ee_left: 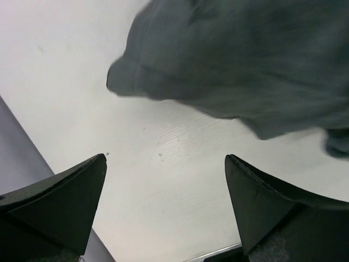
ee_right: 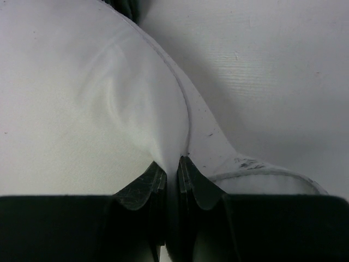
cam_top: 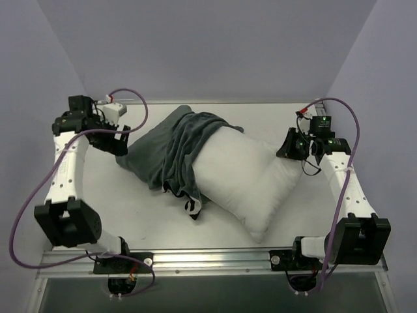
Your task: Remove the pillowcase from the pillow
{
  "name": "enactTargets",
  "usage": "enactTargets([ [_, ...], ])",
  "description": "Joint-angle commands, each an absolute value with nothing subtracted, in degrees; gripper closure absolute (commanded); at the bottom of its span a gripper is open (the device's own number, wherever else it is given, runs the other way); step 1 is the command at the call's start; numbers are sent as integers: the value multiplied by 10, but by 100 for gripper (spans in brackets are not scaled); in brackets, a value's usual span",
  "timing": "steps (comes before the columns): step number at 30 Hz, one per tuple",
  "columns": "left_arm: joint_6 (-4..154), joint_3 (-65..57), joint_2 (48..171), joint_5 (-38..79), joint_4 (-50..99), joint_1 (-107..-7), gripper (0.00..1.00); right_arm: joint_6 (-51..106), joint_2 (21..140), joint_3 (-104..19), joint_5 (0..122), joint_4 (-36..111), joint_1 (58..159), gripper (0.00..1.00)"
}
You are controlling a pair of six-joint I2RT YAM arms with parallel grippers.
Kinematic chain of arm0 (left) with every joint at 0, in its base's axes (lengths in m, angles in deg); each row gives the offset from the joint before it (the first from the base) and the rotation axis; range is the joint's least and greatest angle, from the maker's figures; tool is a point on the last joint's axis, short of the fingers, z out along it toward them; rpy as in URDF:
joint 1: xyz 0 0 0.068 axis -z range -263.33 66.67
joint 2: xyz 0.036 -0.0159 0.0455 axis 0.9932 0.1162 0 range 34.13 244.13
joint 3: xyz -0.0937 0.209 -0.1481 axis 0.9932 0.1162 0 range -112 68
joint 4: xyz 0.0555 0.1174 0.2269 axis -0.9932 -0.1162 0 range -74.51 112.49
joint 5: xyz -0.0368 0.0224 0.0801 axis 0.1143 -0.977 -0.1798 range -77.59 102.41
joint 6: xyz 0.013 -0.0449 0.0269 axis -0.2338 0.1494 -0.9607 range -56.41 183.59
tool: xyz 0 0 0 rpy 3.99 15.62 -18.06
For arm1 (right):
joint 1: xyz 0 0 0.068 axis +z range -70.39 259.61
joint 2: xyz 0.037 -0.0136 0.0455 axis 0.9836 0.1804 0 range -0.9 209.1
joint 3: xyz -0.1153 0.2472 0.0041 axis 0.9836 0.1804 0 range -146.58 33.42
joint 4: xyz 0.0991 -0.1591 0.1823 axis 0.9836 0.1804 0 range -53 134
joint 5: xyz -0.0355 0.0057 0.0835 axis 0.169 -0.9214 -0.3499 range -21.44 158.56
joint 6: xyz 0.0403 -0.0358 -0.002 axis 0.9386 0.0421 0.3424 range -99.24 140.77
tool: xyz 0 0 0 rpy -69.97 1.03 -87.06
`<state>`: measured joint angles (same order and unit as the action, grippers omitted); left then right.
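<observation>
The pillowcase (cam_top: pixel 171 151) shows its dark grey-green reverse and is bunched over the far left end of the pillow (cam_top: pixel 247 179); a bit of zebra stripe peeks out at its near hem. The white pillow lies slantwise, mostly bare. My left gripper (cam_top: pixel 121 140) is open and empty, just left of the grey cloth (ee_left: pixel 245 60), above bare table. My right gripper (cam_top: pixel 287 149) is shut on the pillow's right end, pinching a fold of white fabric (ee_right: pixel 131 98) between its fingertips (ee_right: pixel 188 169).
The white table (cam_top: pixel 130 208) has a metal rail along its near edge (cam_top: pixel 208 257). Grey walls close in the back and sides. Purple cables loop off both arms.
</observation>
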<state>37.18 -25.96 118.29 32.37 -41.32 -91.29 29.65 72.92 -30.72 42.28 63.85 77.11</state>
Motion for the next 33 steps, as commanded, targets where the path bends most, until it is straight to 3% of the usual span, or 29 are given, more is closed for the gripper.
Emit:
enactTargets([
  [1,322,-164,1261,146,-307,-916,0,289,743,-347,445,626,772,100],
  [6,286,-102,1253,199,-239,-905,1,289,754,-363,443,633,773,100],
  [9,210,-30,1213,222,-194,-887,6,290,756,-362,444,633,773,100],
  [13,154,54,1189,198,-57,-861,6,291,757,-361,444,633,773,100],
  [20,159,35,1256,229,-15,-868,0,285,763,-369,448,635,771,100],
  [24,175,45,1265,245,47,-868,22,284,767,-374,447,637,769,100],
  [25,179,44,1267,257,46,-868,34,283,770,-375,447,637,769,100],
  [26,182,36,1270,270,40,-867,42,283,771,-378,448,638,769,94],
  [28,192,28,1272,308,17,-865,64,281,783,-394,467,651,769,60],
  [29,200,27,1269,313,16,-865,96,281,787,-404,482,661,769,35],
  [33,234,55,1241,315,31,-866,98,301,769,-465,592,711,785,1],
])
